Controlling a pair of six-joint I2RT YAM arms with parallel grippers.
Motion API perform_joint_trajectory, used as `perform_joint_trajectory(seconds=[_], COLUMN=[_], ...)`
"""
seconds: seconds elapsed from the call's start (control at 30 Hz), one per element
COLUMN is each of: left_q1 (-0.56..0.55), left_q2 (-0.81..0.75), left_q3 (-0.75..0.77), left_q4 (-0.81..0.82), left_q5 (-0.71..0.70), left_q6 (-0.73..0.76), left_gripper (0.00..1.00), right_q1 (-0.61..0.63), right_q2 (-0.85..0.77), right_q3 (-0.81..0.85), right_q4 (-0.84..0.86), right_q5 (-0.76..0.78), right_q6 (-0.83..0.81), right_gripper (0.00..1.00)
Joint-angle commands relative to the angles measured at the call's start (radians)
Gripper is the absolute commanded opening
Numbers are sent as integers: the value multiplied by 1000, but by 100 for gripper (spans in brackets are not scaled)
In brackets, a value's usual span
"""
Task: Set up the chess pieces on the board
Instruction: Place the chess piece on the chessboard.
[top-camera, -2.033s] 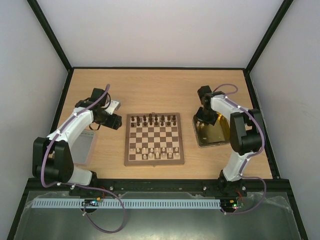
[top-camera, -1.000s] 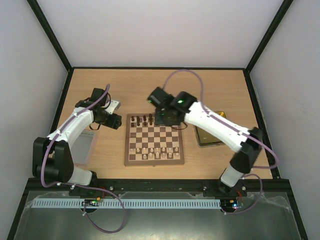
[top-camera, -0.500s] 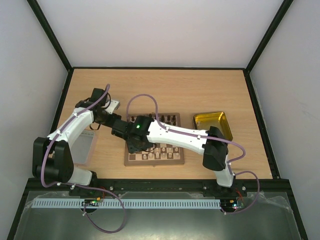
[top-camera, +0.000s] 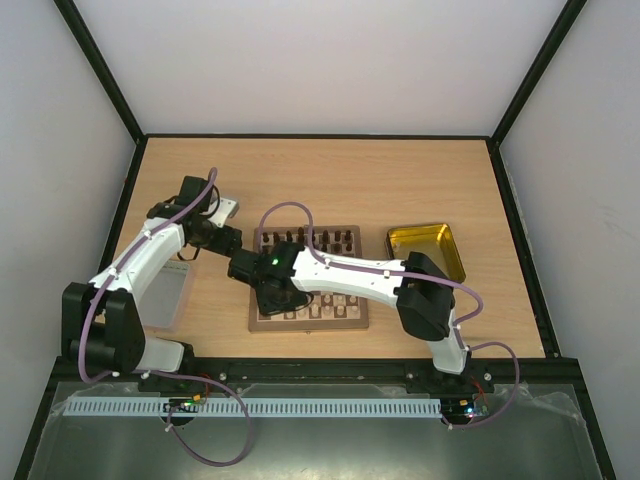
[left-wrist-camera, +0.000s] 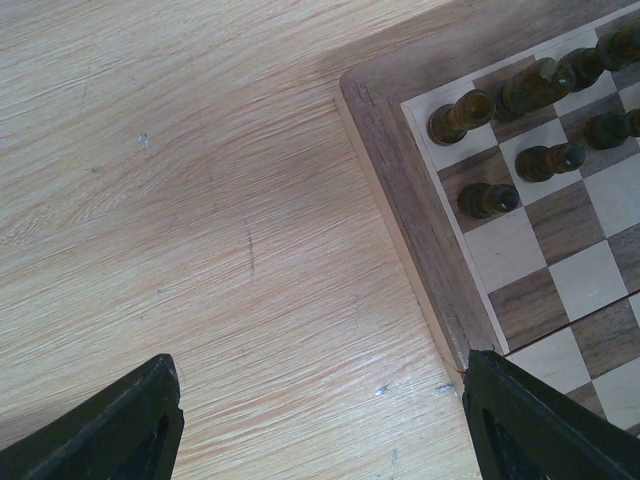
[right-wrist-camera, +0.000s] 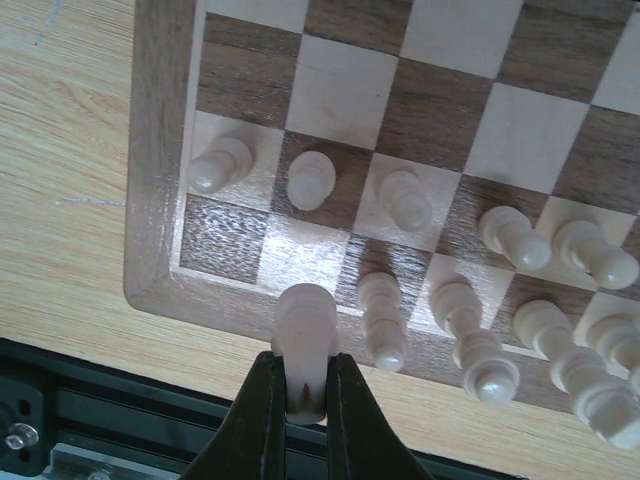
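Note:
The board (top-camera: 355, 318) lies mid-table, with dark brown pieces (top-camera: 305, 238) along its far rows and cream pieces (top-camera: 318, 309) along its near rows. My right gripper (top-camera: 265, 298) reaches across to the board's near left corner and is shut on a cream piece (right-wrist-camera: 306, 330), held above the board's near edge (right-wrist-camera: 160, 290) by the bare corner squares. Several cream pieces (right-wrist-camera: 400, 200) stand beside it. My left gripper (top-camera: 236, 243) is open and empty over bare table beside the board's far left corner (left-wrist-camera: 375, 100), where dark pieces (left-wrist-camera: 488, 198) stand.
A shiny yellow metal tray (top-camera: 425, 254) sits right of the board. A grey translucent lid (top-camera: 168, 294) lies at the left under my left arm. The right arm stretches over the board. A black frame rail (right-wrist-camera: 120, 420) runs along the table's near edge.
My right arm has swung from the yellow tray across the board to its near left corner, now holding a cream piece. My left arm has shifted only slightly.

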Motion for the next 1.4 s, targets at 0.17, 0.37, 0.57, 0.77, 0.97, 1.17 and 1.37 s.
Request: perform_joint_trajectory(seconds=[0.17, 0.37, 0.57, 0.77, 0.97, 1.17, 1.37], left_q1=[4, 4, 4, 4, 4, 4, 4], left_q2=[-27, -25, -23, -22, -23, -23, -22], left_q3=[-11, -12, -11, -10, -11, -11, -12], left_q4=[-6, -6, -6, -6, -4, -3, -3], left_q5=[1, 4, 6, 7, 8, 8, 9], left_q6=[-7, -6, -6, -6, -6, -6, -4], left_gripper=[78, 78, 78, 78, 78, 78, 78], right_q1=[5, 5, 5, 4, 4, 3, 2], right_q2=[73, 95, 115, 133, 139, 143, 141], right_q3=[53, 58, 81, 89, 93, 93, 91], right_q4=[9, 7, -5, -13, -26, -32, -41], right_q5=[-4, -4, -5, -12, -9, -7, -5], right_q6=[-15, -25, -34, -41, -37, -32, -29], right_gripper=[2, 2, 2, 2, 2, 2, 2])
